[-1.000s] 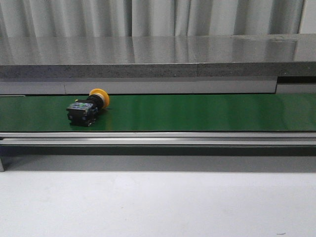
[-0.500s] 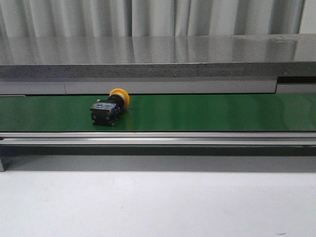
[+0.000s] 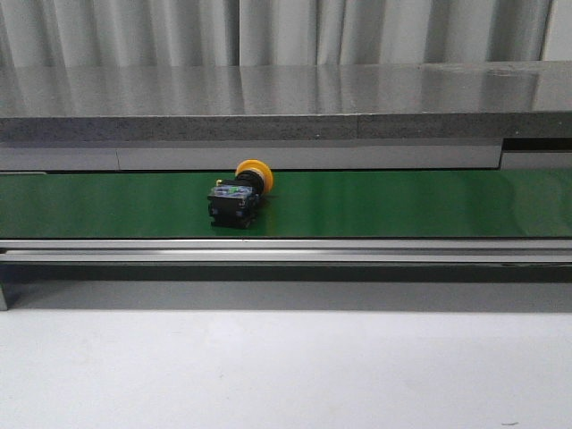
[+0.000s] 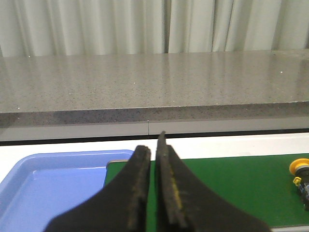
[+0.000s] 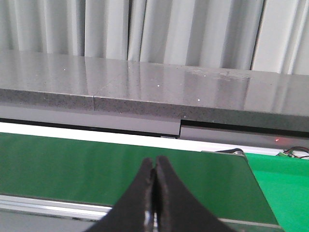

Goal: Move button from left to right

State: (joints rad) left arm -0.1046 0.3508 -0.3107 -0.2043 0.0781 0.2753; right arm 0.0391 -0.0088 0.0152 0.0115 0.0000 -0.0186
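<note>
Green belt (image 3: 402, 204) carries button (image 3: 239, 197), lying on side, left of centre.

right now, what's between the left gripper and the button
Only bare green belt. In the left wrist view the left gripper is closed over the belt's end, and the button lies further along, with nothing between them.

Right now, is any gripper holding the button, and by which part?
No, nothing is held. The button lies free on the belt. The left gripper and the right gripper are both shut and empty.
</note>
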